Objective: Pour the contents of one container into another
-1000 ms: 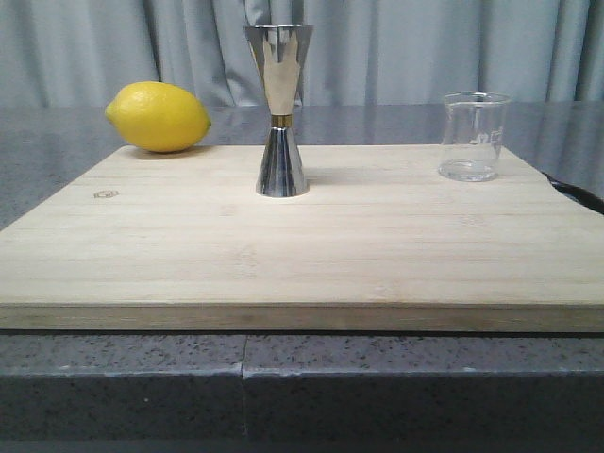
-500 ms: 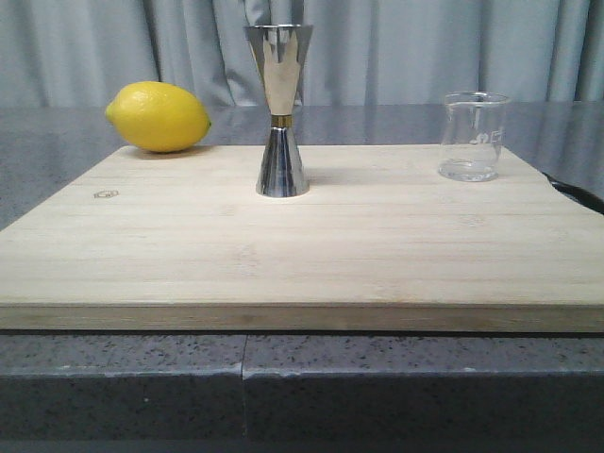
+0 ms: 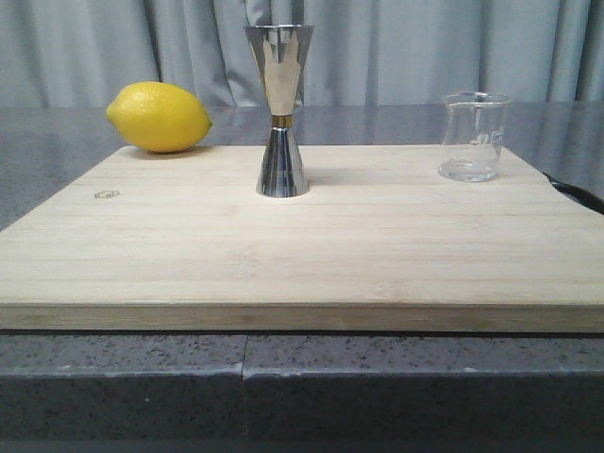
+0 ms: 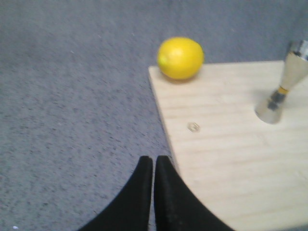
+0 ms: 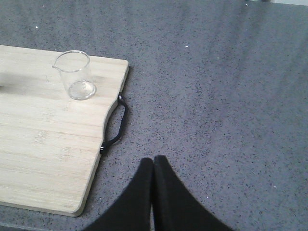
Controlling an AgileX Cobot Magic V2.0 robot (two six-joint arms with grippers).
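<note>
A clear glass beaker [image 3: 472, 136] stands upright at the back right of the wooden board [image 3: 302, 245]; it shows too in the right wrist view as the beaker [image 5: 75, 75]. The steel jigger [image 3: 279, 110] with its gold waist band stands upright at the board's back middle, and is the jigger [image 4: 283, 85] in the left wrist view. My left gripper [image 4: 153, 160] is shut and empty, off the board's left edge over the counter. My right gripper [image 5: 153, 161] is shut and empty, over the counter to the right of the board. Neither gripper appears in the front view.
A yellow lemon [image 3: 158, 116] lies at the board's back left corner, also the lemon [image 4: 180, 58] in the left wrist view. A black handle [image 5: 115, 125] sticks out of the board's right side. Grey speckled counter [image 5: 216, 96] surrounds the board; curtains hang behind.
</note>
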